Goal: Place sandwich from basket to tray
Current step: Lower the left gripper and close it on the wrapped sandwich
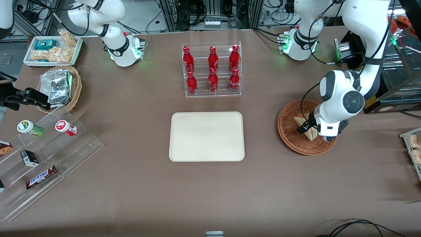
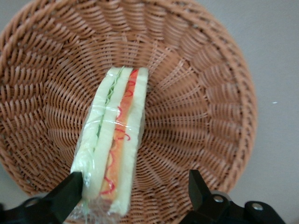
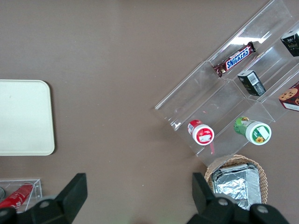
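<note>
Sandwich (image 2: 116,140) in basket (image 2: 201,107) stands below spread fingers of gripper (image 2: 133,189), touching neither.

The plastic-wrapped triangular white-bread sandwich (image 2: 114,144) stands on edge inside the round reddish-brown woven wicker basket (image 1: 289,138), at 3 o'clock from the bare flat cream rectangular tray (image 1: 207,136). The open claw (image 2: 135,193) is above the sandwich.

Sandwich (image 2: 117,140) in basket (image 2: 205,102), claw (image 2: 133,191) above it.
</note>
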